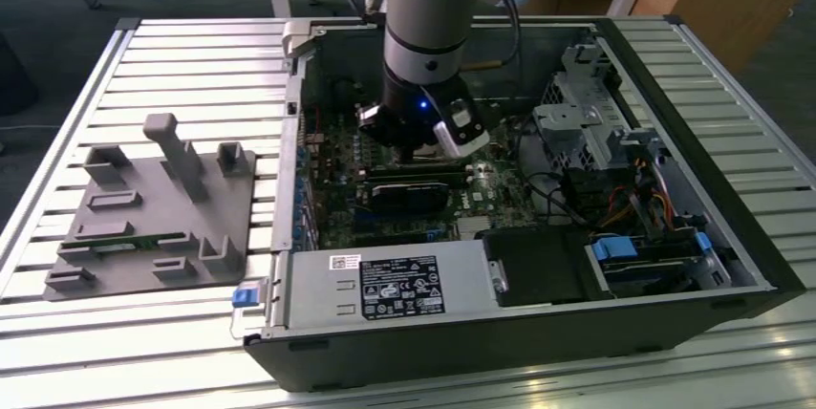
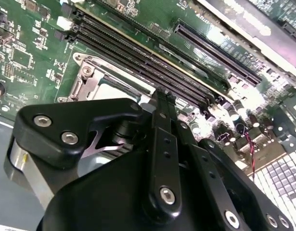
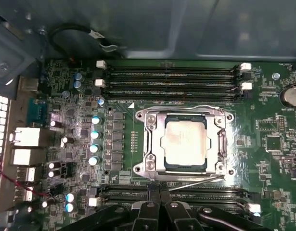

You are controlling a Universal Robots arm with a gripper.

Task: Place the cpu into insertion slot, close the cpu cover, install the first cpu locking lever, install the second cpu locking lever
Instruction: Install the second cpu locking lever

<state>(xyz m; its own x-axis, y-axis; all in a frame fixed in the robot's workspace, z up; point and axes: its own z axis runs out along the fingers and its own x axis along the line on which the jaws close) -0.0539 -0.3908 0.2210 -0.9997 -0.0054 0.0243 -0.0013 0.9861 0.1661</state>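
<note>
Progress looks far along: cpu [image 3: 185, 144] sits in the insertion slot [image 3: 212, 155] under the closed cpu cover [image 3: 152, 144], one lever [image 3: 196, 181] seemingly unlatched, gripper [image 3: 160, 199] fingers pressed together, holding nothing.

You'll find the cpu [image 3: 185, 145] inside the cpu cover [image 3: 150, 144] at centre frame in the first wrist view, memory slots [image 3: 172, 77] above.

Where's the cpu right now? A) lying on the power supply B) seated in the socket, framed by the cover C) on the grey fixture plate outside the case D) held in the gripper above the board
B: in the first wrist view the cpu lies in the insertion slot, its silver top showing through the cpu cover cut-out.
</note>
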